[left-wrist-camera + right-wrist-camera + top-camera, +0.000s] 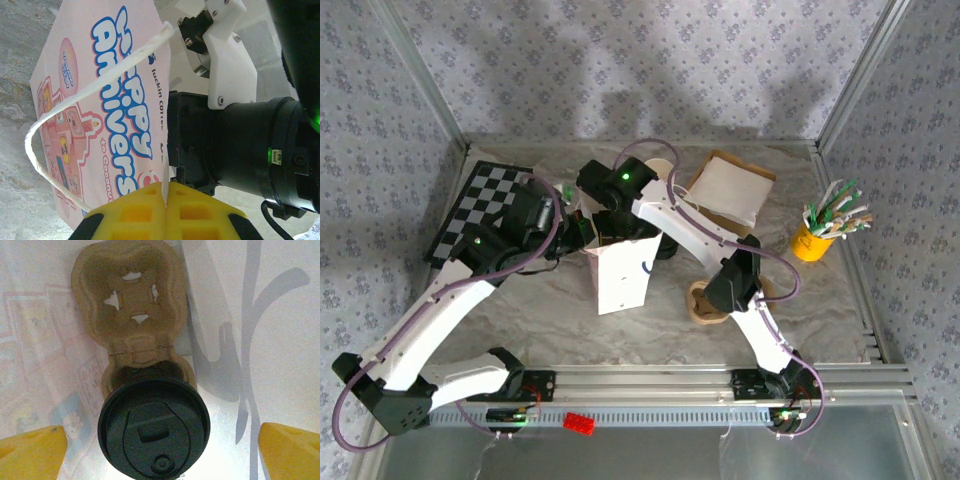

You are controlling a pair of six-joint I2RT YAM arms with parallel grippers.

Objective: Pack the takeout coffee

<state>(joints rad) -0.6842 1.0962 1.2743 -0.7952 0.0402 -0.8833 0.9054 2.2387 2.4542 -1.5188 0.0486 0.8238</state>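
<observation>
While left gripper [164, 202] jaws pinch one bag [100, 125], right gripper [161, 450] jaws spread, one cup [154, 432], one carrier [127, 305].

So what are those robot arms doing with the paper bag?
They're packing a coffee to go. The left gripper is pinched shut on the top edge of the paper bag, holding it upright. The right gripper is open inside the bag, right above the coffee cup. The cup sits in a cardboard carrier at the bottom, and nothing is gripping it.
</observation>
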